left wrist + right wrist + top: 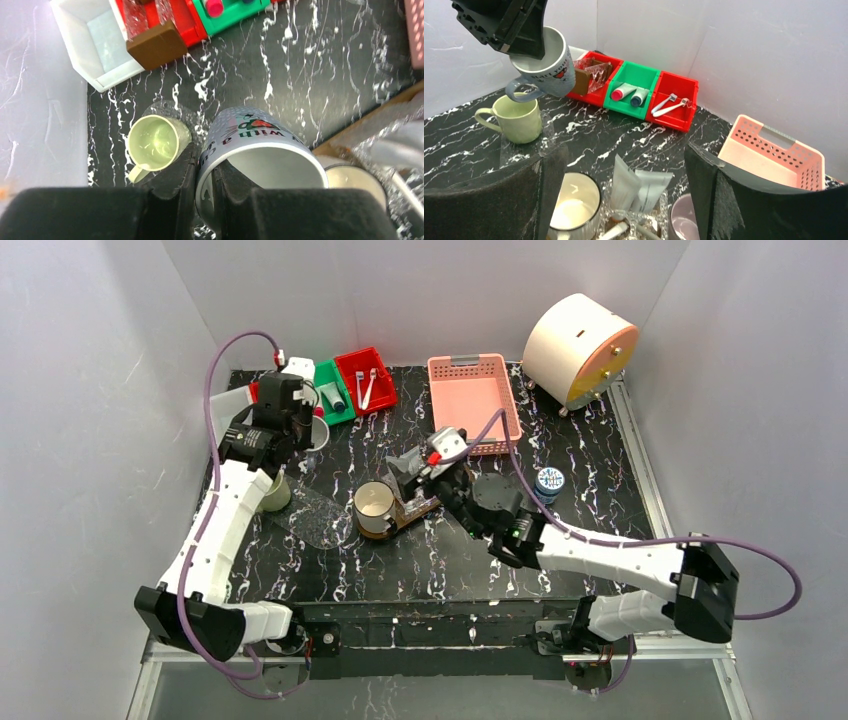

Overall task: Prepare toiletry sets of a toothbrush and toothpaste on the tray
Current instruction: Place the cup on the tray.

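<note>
**Legible Markings: One Item Found**

The grey mug (pixel 250 145) carries dark printed lettering on its outer wall. In the left wrist view, the words "with a" read clearly just below its rim, beside a small red emblem (pixel 256 123). The rest of that line curves out of sight. In the right wrist view, the same mug's lettering is too small to read. The blue disc (pixel 550 480), well to the right of the grey mug, bears a white pattern that cannot be read.
</note>
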